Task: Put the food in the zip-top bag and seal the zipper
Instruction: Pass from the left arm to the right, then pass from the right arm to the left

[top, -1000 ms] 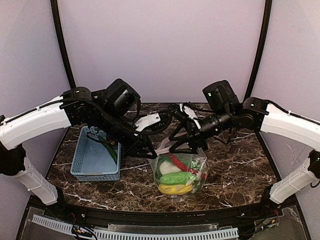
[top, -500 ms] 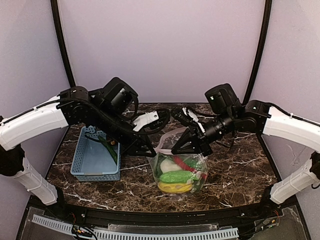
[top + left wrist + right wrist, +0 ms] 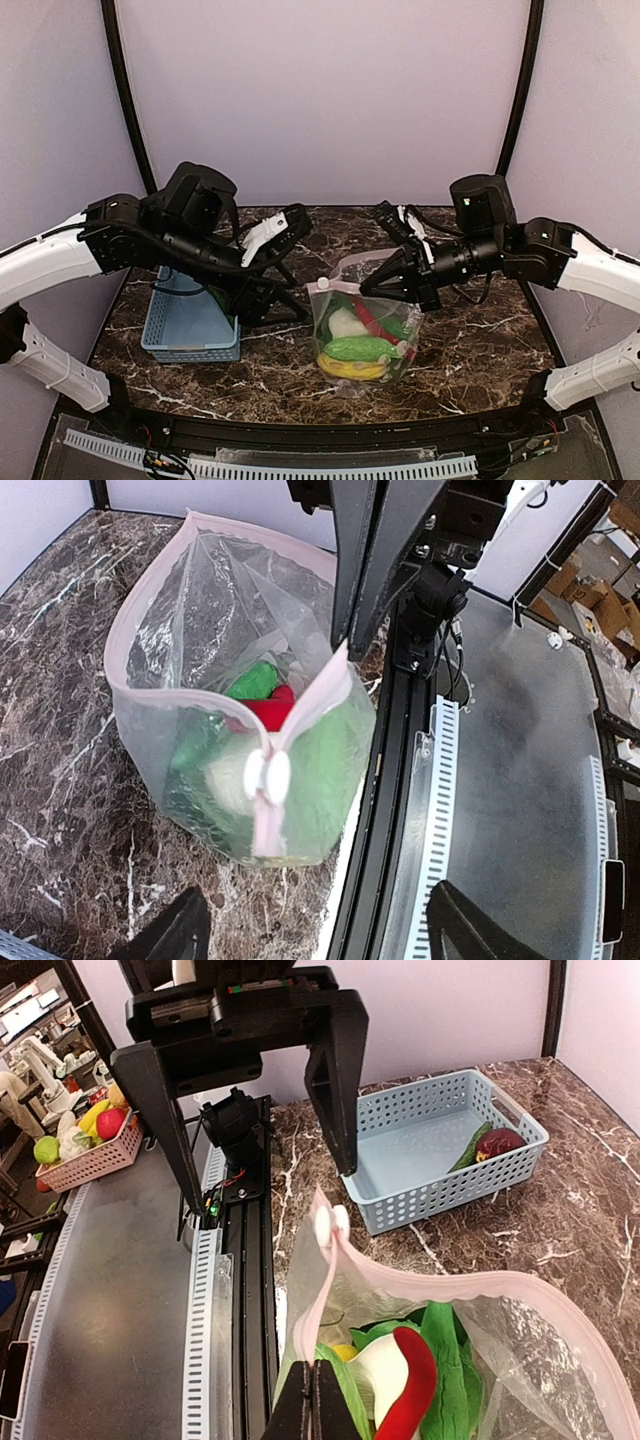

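Observation:
The clear zip-top bag (image 3: 362,325) stands in the middle of the table with its mouth partly open. Inside it lie a red chilli (image 3: 411,1381), a white piece (image 3: 372,1368), a green leafy bunch (image 3: 446,1360) and a yellow piece (image 3: 350,369). My right gripper (image 3: 315,1400) is shut on the pale pink zipper (image 3: 450,1282) at the bag's near edge, a little below its white slider (image 3: 326,1223). My left gripper (image 3: 299,268) is open just left of the bag, touching nothing; the slider end (image 3: 267,775) faces it.
A light blue basket (image 3: 188,325) sits at the left, holding a dark red fruit (image 3: 498,1143) and a long green piece (image 3: 467,1147). The table's black front rail (image 3: 385,810) runs close beside the bag. A pink basket of toys (image 3: 85,1138) stands off the table.
My left gripper let go of the bag's mouth, opened and drew back to the left. My right gripper closed on the zipper strip and shifted slightly right.

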### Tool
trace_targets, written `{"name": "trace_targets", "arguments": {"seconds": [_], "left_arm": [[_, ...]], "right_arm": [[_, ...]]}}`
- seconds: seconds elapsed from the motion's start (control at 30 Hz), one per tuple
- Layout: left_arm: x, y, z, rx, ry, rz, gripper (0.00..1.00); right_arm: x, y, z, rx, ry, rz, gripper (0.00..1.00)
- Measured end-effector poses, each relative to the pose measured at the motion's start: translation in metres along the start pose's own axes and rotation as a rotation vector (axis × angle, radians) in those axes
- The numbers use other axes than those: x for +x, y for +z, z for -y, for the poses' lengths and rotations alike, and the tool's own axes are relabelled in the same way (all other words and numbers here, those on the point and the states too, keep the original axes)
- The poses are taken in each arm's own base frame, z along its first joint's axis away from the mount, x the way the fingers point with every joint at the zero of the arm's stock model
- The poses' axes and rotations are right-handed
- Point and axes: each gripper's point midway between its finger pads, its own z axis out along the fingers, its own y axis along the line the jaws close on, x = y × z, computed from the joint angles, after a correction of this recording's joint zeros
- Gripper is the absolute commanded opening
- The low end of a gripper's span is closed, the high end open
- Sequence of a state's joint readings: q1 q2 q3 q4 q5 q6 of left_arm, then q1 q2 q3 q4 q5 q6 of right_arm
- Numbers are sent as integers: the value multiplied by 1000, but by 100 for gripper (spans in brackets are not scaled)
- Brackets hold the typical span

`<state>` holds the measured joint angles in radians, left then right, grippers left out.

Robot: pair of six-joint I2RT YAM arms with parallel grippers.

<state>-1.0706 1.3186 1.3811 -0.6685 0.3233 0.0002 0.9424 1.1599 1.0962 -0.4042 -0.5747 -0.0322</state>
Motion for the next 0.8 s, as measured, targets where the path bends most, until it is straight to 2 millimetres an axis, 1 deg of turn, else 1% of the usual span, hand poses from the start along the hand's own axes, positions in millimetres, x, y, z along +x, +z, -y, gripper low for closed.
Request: {"name": "trace_targets", "arguments": {"seconds": [0.07,0.13,0.23,0.3,0.37,0.47,0.53,0.63,0.8], "left_arm": [[-2,-4,1,0,-16,37,60],[-6,-5,1,-1,-26,72,56],[-14,-4,0,-1,-49,116,54],[-17,-1,-1,0,-60,130,50],[-19,2,-2,2,-72,139,48],[-20,8,-5,-7,-82,136,47],[-19,11,-9,-21,-90,129,49],[-18,12,-16,-32,-111,132,51],[-18,12,-28,-39,-149,145,50]], "right_arm": [[-4,-2,1,13,-3,16,0],[-6,-2,3,21,-1,21,0],[-6,-1,4,27,4,21,0],[-6,0,5,27,5,21,0],[-6,1,5,27,7,22,0],[-6,1,5,27,18,25,0],[-7,1,5,26,23,27,0],[-7,1,5,26,27,28,0],[-7,1,4,18,32,28,0]]}}
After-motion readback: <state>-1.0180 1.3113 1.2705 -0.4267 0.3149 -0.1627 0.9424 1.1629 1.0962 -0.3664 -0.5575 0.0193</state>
